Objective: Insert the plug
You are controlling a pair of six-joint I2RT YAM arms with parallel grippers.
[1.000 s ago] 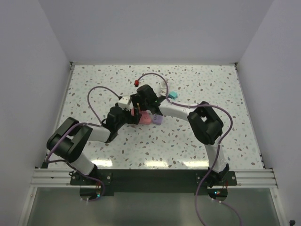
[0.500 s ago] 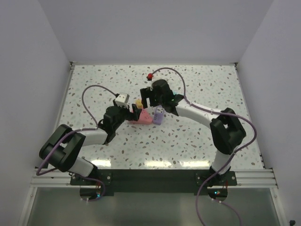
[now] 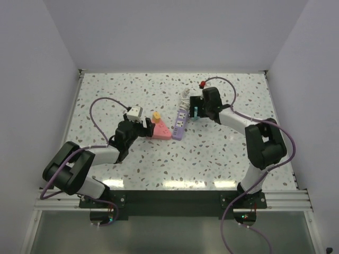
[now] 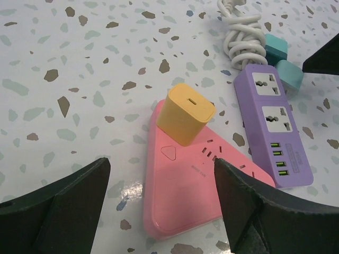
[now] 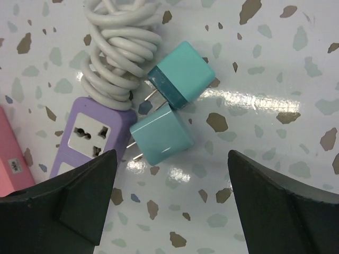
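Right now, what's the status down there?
Left gripper open over pink triangular socket block. Yellow cube plug seated in it. Right gripper open above two teal cube plugs, beside purple power strip.

Bright, even light falls from overhead onto the tabletop (image 3: pixel 137 84), leaving short, soft shadows. A white glare band lies on it just ahead of the right hand (image 5: pixel 172 159), and another patch between the fingers (image 4: pixel 58 206) of the left hand (image 4: pixel 161 161), which show as dark, slightly soft silhouettes. The rest is sharp.
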